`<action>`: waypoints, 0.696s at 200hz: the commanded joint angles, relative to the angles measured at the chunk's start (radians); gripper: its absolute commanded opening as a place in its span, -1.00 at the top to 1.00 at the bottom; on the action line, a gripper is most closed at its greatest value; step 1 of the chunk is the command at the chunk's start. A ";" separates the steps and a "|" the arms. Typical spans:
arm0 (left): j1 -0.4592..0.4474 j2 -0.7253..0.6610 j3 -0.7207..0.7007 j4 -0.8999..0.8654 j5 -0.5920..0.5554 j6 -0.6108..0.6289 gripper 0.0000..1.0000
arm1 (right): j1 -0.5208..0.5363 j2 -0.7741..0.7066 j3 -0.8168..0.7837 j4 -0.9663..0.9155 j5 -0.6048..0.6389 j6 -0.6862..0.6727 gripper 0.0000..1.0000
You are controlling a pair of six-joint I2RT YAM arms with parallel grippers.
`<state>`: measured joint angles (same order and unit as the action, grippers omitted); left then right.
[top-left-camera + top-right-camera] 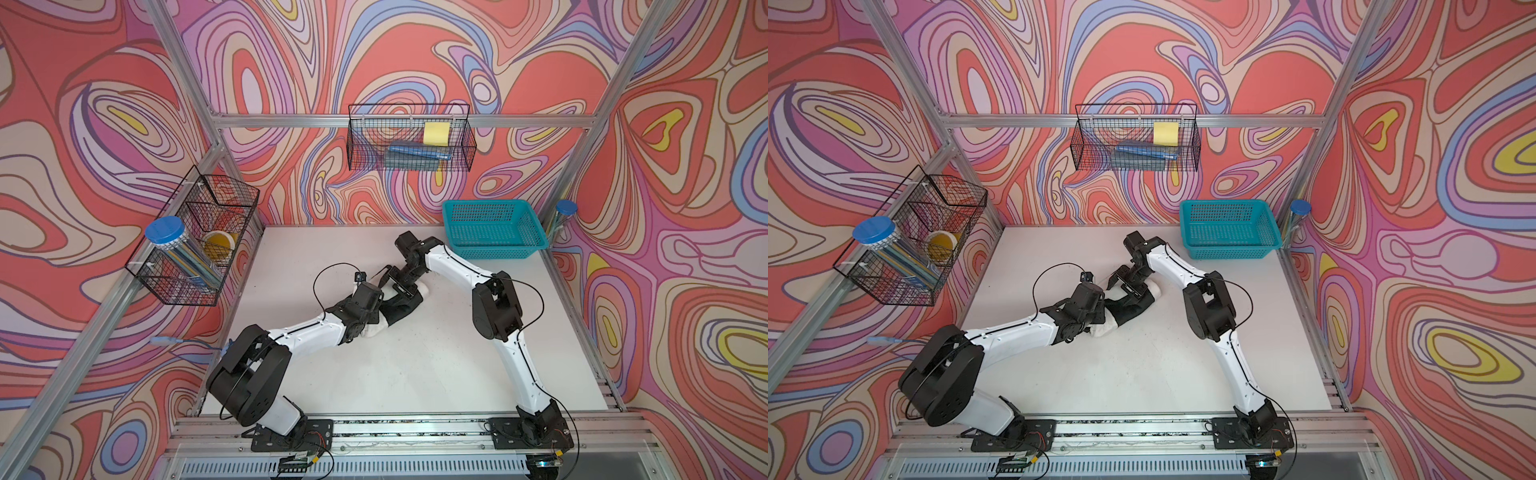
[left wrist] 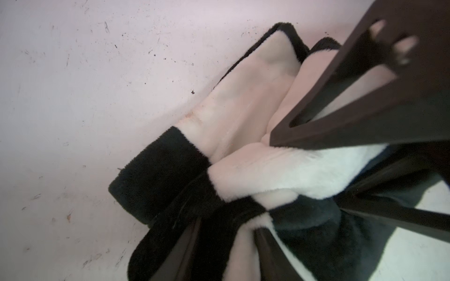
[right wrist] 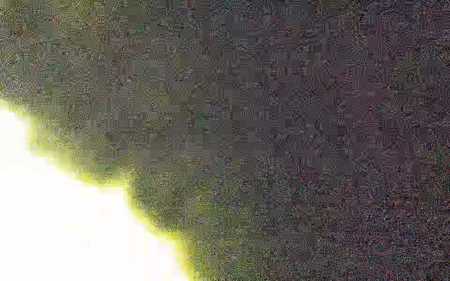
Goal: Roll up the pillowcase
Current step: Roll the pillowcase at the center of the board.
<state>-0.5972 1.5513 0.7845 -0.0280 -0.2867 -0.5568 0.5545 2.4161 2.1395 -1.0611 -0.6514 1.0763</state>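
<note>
Progress: the pillowcase [image 1: 401, 309] is lying mid-table as a compact, elongated bundle, slanting from near the left arm's wrist toward the right arm's wrist, not spread flat. In the left wrist view I am seeing overlapping black and white layers, with loose folds rather than a clean spiral. I am judging the rolling mostly done. Tightening and squaring the ends is what I am counting as left.

Left gripper [image 2: 263, 187]: its fingers are pressing in on a thick bunch of the fabric from both sides. As far as I can judge, it is pinching the pillowcase.

Right gripper [image 1: 395, 284]: it is hanging over the far end of the bundle with its jaws looking spread. I cannot tell whether the tips are touching fabric. The right wrist view is giving only noise and glare, so I am getting nothing from it.

Surface: the white table [image 1: 415, 374] is showing scuffs and dark specks around the bundle. A teal basket [image 1: 503, 251] is sitting at the far right corner, well apart from the pillowcase.

Room: swirl-patterned walls are enclosing the cell behind an aluminium frame. One wire basket [image 1: 357, 141] is hanging on the back rail and another wire basket [image 1: 232, 199] on the left rail. The left one is holding a blue-lidded jar [image 1: 164, 230].
</note>
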 commanded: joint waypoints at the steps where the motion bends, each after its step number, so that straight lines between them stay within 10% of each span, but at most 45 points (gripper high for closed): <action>1: 0.045 0.092 -0.031 -0.065 -0.018 -0.052 0.29 | -0.024 0.002 0.025 -0.028 0.058 -0.053 -0.47; 57: 0.088 0.208 0.096 -0.170 0.159 -0.060 0.50 | -0.072 -0.169 0.013 0.017 0.076 -0.025 -0.72; 139: 0.126 0.306 0.186 -0.229 0.574 -0.016 0.56 | -0.085 -0.420 -0.503 0.216 0.163 -0.176 -0.83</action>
<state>-0.4728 1.7451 0.9867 -0.0887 0.0296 -0.5911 0.4644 1.9804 1.7699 -0.9562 -0.5346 0.9771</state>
